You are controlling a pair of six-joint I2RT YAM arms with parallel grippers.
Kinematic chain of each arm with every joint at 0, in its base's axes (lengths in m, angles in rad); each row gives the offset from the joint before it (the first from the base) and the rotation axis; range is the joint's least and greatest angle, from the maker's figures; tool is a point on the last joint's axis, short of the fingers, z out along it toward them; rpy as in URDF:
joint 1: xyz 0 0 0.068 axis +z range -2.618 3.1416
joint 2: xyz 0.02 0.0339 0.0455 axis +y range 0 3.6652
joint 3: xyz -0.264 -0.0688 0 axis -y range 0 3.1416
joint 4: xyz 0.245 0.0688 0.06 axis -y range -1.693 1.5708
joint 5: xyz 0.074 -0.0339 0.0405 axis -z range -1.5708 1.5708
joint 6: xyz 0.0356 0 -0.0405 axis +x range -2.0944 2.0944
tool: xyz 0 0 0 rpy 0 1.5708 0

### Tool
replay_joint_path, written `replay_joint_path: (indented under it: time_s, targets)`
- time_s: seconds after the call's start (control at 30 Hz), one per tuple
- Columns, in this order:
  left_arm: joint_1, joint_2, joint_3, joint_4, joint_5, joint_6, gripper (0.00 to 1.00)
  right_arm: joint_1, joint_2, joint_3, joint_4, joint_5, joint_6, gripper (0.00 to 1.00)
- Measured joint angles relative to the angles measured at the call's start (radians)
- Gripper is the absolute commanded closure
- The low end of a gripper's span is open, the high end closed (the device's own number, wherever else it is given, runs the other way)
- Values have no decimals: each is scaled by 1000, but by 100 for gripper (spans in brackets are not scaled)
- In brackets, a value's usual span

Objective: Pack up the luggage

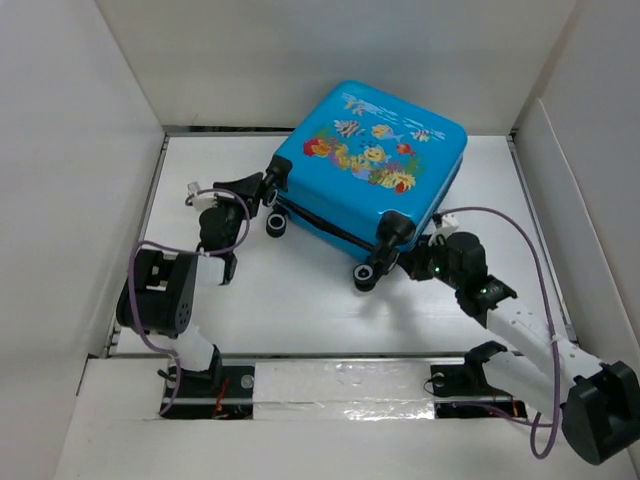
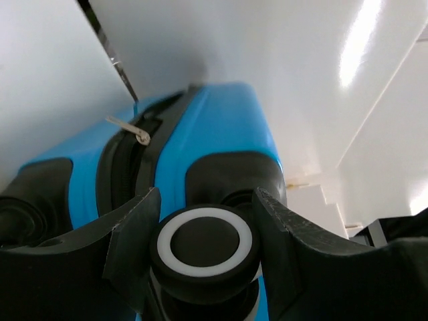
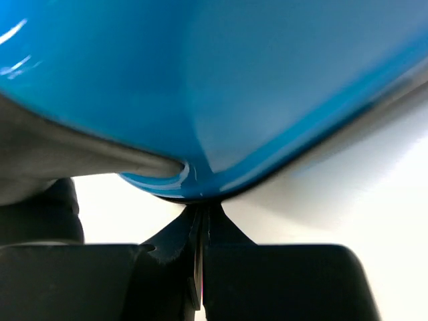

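Note:
The luggage (image 1: 368, 160), a bright-blue hard-shell suitcase, lies closed on the white table with its fish print facing up. My left gripper (image 1: 266, 186) is at its left corner. In the left wrist view it (image 2: 206, 212) is shut on a black-and-white caster wheel (image 2: 204, 244), one finger pressed on each side. My right gripper (image 1: 412, 262) sits at the near right corner beside another wheel (image 1: 365, 276). The right wrist view shows it (image 3: 203, 212) shut with nothing between its fingers, its tips touching the blue shell (image 3: 200, 100) from below.
White walls enclose the table on the left (image 1: 70, 180), back (image 1: 330, 50) and right (image 1: 590, 170). A third wheel (image 1: 277, 224) stands close to the left arm's wrist. A metal zip pull (image 2: 142, 137) hangs on the dark zip seam.

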Motion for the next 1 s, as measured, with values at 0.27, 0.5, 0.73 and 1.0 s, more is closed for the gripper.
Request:
replay_joint_path:
  time_s: [0.27,0.5,0.73,1.0]
  targets:
    - [-173,-333,-261,-27,-143,144,100,-229,35,80,-41,63,-51,100]
    - [-321,-479,-271,-201,-354,283,100,-29,-13,-151,286,407,32,100]
    - [-428,-482,-254,-198,-477,292,100,361,81,-176,475,831,-7,100]
    - [-497,-433,-241,-118,-348,262,100,453,364,6,587,940,-192,100]
